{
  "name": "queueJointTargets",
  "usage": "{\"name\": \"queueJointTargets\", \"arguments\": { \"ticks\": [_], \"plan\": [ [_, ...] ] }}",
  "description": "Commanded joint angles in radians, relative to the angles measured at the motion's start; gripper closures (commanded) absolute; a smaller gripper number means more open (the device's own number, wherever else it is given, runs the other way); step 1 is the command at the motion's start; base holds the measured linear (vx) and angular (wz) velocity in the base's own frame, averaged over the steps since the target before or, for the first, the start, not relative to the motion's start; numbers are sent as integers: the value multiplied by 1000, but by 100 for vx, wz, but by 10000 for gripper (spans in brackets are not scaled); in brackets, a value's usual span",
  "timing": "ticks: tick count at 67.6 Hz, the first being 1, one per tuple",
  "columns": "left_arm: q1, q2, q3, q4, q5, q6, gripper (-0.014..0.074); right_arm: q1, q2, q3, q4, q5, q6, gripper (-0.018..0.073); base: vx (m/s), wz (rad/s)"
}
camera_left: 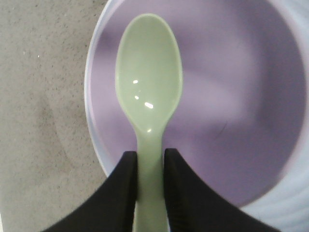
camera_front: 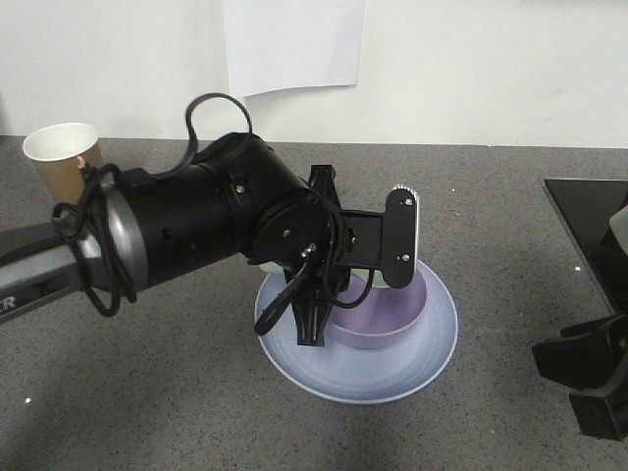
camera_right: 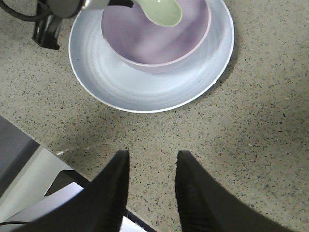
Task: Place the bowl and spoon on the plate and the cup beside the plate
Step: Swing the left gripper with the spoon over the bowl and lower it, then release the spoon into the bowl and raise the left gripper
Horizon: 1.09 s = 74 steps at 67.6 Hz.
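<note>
Presently, the bowl [camera_front: 392,319] is seated on the plate [camera_front: 392,383]; the spoon [camera_left: 149,72] is held above it, clamped in the left gripper [camera_left: 150,155]. The cup [camera_front: 61,157] is noted well apart from the plate, unplaced; the right gripper [camera_right: 152,162] is spread, empty.

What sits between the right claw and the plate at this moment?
Nothing. In the right wrist view, only bare speckled tabletop separates the open right claw from the near rim of the plate.
</note>
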Motion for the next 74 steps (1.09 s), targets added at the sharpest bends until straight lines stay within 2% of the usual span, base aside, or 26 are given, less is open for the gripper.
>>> {"name": "queueJointTargets", "arguments": {
  "ticks": [1,18,41,56,61,67,74],
  "plan": [
    [-6,-44,-35,17,-57,-1,468,1,-5,-24,13,-41,-2,327,0,0],
    [-6,-32,-35,35,-56,-1,465,1,-5,-24,13,-41,-2,327,0,0],
    [-6,-32,-35,35,-8,9,399,1,-5,-24,13,-41,-2,327,0,0],
    [-6,-32,-35,35,-6,5,385,1,-5,-24,13,-41,-2,327,0,0],
    [-6,-35,-35,33,-4,-41,383,1,-5,-24,13,-41,-2,327,0,0],
    [-6,-46,-45,30,14,-167,383,1,-5,-24,16,-42,-2,327,0,0],
    [9,-92,-43,33,36,-265,383,1,-5,-24,16,-42,-2,327,0,0]
  ]
}}
